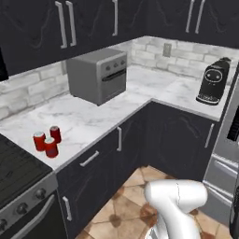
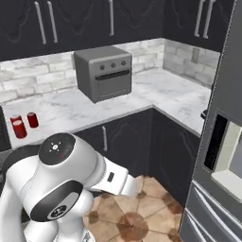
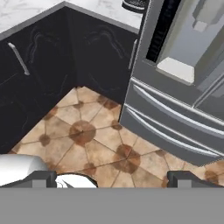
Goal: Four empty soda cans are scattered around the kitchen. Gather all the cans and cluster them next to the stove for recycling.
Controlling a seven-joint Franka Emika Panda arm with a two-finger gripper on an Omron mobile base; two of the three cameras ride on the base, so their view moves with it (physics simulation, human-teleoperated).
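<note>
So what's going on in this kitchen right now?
A white robot arm is away from the soda cans beside the stove. Three red cans stand clustered on the marble counter next to it. The gripper is open and empty, pointing down at the tiled floor near the fridge.
</note>
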